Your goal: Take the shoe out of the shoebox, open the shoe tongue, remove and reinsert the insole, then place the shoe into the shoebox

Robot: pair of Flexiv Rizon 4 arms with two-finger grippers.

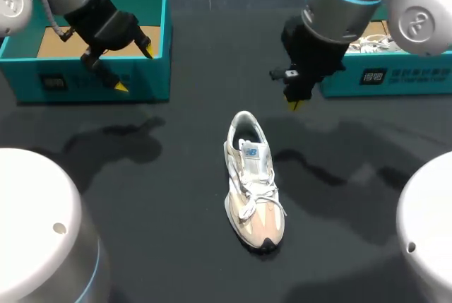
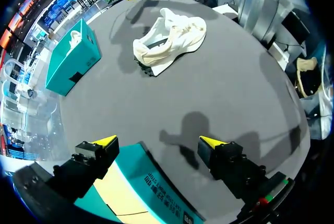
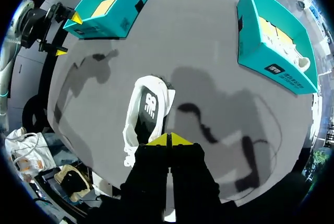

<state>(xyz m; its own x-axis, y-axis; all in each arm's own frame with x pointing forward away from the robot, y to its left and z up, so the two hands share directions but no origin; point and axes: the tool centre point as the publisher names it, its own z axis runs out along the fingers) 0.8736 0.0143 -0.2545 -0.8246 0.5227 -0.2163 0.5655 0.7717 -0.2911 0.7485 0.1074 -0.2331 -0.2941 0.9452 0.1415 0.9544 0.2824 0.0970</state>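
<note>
The shoe (image 1: 254, 190) stands upright on its sole on the dark table (image 1: 141, 176), toe toward me and laces tied. It sits between the two teal boxes, well apart from both.

My left gripper (image 2: 157, 141) hangs spread wide and holds nothing. It straddles the front wall of the left box (image 1: 28, 80), with one yellow tip over the box's bare brown floor and the other out over the table. The shoe lies far ahead of it.

My right gripper (image 3: 168, 139) is pressed closed, tip against tip, with nothing between them. It hovers above the table just beyond the shoe's heel, beside the right box (image 1: 395, 77). That box holds a second shoe (image 1: 374, 43), white, lying against its wall.
</note>
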